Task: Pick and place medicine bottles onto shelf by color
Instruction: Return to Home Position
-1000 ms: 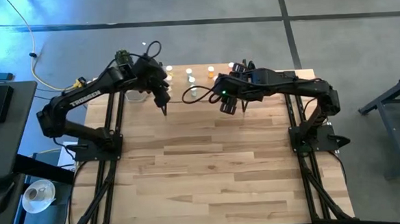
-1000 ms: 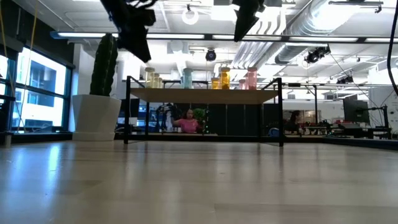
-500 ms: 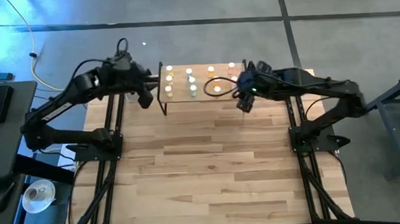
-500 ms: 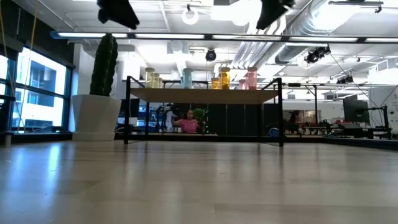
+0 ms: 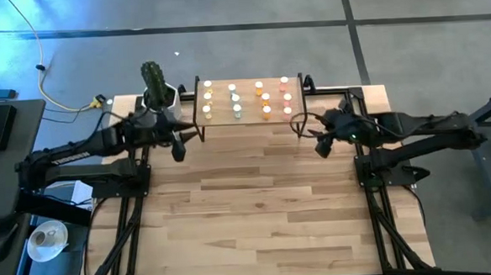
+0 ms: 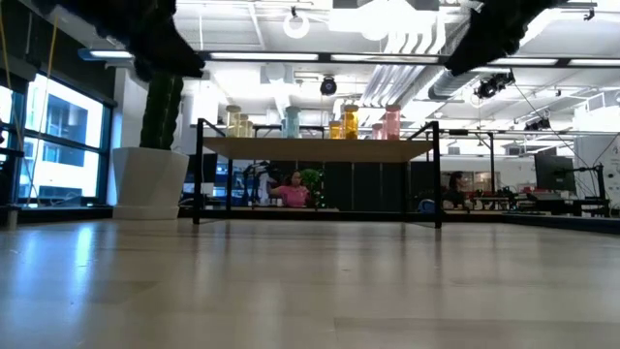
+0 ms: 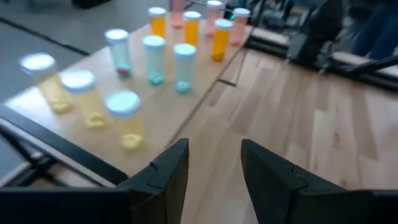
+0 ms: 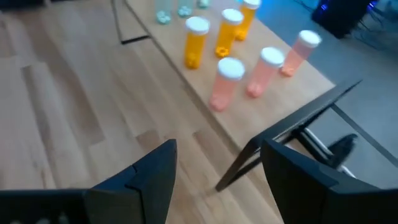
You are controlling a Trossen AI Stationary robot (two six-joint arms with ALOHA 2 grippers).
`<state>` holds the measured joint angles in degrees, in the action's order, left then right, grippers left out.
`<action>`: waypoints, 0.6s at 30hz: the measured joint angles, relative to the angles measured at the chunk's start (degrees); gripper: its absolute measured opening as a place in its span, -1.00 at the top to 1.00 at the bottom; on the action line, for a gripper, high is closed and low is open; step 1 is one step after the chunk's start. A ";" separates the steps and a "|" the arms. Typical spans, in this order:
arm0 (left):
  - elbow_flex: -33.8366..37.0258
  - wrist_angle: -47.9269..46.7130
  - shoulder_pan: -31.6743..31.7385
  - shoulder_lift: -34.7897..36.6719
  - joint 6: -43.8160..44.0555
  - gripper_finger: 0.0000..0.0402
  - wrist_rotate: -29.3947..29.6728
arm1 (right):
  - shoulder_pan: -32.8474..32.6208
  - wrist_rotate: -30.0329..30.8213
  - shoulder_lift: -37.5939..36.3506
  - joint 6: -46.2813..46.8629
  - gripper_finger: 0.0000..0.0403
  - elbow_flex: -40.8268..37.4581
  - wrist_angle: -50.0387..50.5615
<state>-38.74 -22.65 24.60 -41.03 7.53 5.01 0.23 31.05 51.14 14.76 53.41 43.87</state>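
While each arm lies folded along its own side of the surface (image 5: pixel 257 204), the left tool (image 7: pixel 214 167) holds its fingers (image 7: pixel 171 177) apart, with nothing between them but bare planks. Just ahead of it, off to one side, stands the shelf (image 7: pixel 165 109), clear of the fingertips. Nearest this tool on the board are three yellow bottles (image 7: pixel 124 118) in a row. Beyond them come three green bottles (image 7: pixel 154 59), then three orange bottles (image 7: pixel 221 40), and farthest from it the pink bottles (image 7: pixel 239 22). All stand upright with white caps on, each colour in its own row, none touching the next row.

The right tool (image 8: pixel 221 177) is also spread and grips nothing, above the planks by the opposite end of the shelf. Closest to it are the three pink bottles, with the orange ones behind them and the green ones farther off again. The shelf's thin black frame (image 8: pixel 305 115) runs just ahead of its fingertips without touching them.

Seen from above, the shelf lies between the two tools, each just off one end. Near the left tool, just beside the shelf's end closest to it, a cactus (image 5: pixel 151 75) rises from a white pot (image 5: pixel 163 98). Seen level across the surface, the bottles line the top of the board. Far beyond, under the board, a person (image 6: pixel 291 194) in pink shows in the room.
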 joint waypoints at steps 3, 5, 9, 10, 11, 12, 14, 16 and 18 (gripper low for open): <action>6.48 6.35 -2.19 2.93 1.95 0.31 0.03 | -1.94 0.02 -4.75 -1.12 -0.11 -6.30 -3.96; 10.18 10.52 -3.92 4.50 2.85 0.31 0.16 | -2.95 0.07 -7.82 -1.27 -0.11 -10.54 -6.28; 16.33 16.39 -7.26 7.24 3.81 0.31 0.15 | -3.94 0.26 -13.81 -1.28 -0.11 -18.44 -12.37; 17.46 17.17 -7.90 7.85 3.92 0.31 0.16 | -4.05 0.26 -15.20 -1.28 -0.11 -20.15 -13.69; 18.45 17.78 -8.49 8.49 4.21 0.31 0.23 | -4.08 0.24 -16.63 -1.28 -0.11 -21.68 -14.77; 19.39 18.61 -9.04 9.08 4.39 0.31 0.43 | -4.04 0.26 -18.01 -1.30 -0.11 -23.17 -15.86; 21.29 20.04 -10.02 10.22 4.38 0.31 0.68 | -4.04 0.36 -20.82 -2.28 -0.11 -25.30 -16.87; 22.91 21.12 -10.87 11.21 4.37 0.31 1.26 | -4.04 1.37 -23.90 -3.16 -0.11 -26.91 -16.93; 24.66 22.97 -11.55 12.25 4.42 0.31 2.13 | -4.02 2.65 -27.25 -3.14 -0.11 -28.18 -16.81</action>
<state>-14.07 0.32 13.05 -28.78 11.95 7.14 -3.79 33.70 23.89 11.62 25.23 27.06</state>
